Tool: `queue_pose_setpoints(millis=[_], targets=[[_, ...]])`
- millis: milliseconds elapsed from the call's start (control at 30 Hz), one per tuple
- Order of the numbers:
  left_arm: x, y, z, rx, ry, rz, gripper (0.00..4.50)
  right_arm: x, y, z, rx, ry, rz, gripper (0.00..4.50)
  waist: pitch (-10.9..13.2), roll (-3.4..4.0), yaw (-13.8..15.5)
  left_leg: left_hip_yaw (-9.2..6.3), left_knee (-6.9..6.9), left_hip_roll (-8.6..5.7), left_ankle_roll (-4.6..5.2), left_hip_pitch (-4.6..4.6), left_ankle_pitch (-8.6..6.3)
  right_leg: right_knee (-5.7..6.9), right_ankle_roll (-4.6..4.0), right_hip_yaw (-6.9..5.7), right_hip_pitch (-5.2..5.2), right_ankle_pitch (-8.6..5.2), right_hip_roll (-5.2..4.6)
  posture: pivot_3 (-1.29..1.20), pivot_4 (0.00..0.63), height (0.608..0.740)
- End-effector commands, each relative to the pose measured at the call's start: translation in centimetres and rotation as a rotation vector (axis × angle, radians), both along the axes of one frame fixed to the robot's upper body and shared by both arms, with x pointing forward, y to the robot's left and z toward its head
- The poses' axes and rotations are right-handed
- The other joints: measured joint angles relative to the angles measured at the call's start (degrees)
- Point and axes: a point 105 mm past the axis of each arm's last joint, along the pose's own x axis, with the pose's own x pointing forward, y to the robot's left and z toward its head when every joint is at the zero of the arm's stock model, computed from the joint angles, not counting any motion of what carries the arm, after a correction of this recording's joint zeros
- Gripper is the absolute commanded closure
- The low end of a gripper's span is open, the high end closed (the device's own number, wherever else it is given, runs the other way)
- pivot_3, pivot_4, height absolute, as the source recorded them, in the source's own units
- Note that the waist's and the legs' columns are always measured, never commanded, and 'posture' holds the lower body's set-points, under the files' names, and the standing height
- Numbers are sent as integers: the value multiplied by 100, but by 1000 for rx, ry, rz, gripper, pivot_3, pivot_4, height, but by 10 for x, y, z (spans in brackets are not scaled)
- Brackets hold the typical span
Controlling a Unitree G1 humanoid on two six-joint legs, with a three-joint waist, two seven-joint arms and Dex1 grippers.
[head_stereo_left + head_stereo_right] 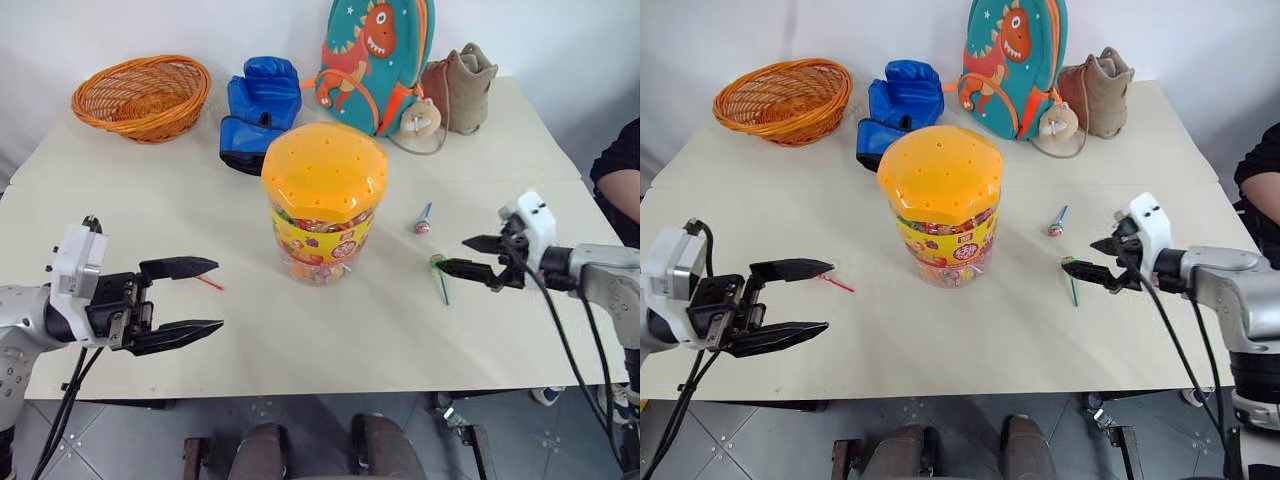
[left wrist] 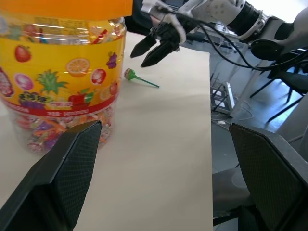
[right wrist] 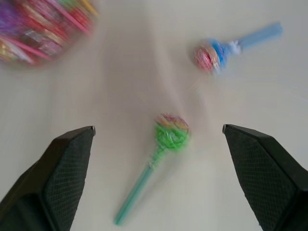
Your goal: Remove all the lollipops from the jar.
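On table (image 1: 150, 200) — one jar (image 1: 322, 200), three lollipops (image 3: 171, 131) out — red-, green-, blue-sticked.

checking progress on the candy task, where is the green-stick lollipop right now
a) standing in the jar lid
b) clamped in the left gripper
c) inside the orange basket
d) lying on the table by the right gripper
d: the green-stick lollipop lies flat on the table just below the open right gripper, with the blue-stick lollipop lying nearby, clear of the jar.
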Motion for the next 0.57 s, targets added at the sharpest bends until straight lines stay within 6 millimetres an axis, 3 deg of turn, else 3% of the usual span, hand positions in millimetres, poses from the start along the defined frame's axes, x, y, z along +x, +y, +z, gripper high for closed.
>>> queue_pose_setpoints(millis=[33,133,233,300,433,567], targets=[[-1,14,0,4,-14,43,0,-18,2,28,4,-177,190,25,0,0,-4,0,0,0,0,0,0,0,0,0,0,0,1,0,150,740],[3,23,-4,10,-2,82,0,-20,-5,21,-45,-211,286,25,0,-1,-10,1,0,0,2,6,-2,-2,0,-1,7,0,1,0,150,740],[5,52,-7,35,11,172,0,-21,-15,0,-129,-199,414,25,0,-1,-37,4,3,-1,2,9,-2,-3,1,0,7,1,1,0,150,740],[6,61,-7,41,12,197,0,-20,-20,-7,-136,-198,463,25,0,0,-49,7,1,2,2,9,-2,-2,1,-2,6,1,4,0,150,740],[12,75,-3,31,-26,271,0,-15,-40,-37,-336,-179,520,25,0,0,-63,12,3,2,2,10,-1,0,2,-1,5,1,0,0,150,740],[14,74,-1,29,-54,287,0,-5,-40,-30,-300,-221,477,25,1,0,-57,13,5,2,1,11,-1,4,1,-1,4,1,-4,0,150,740]])
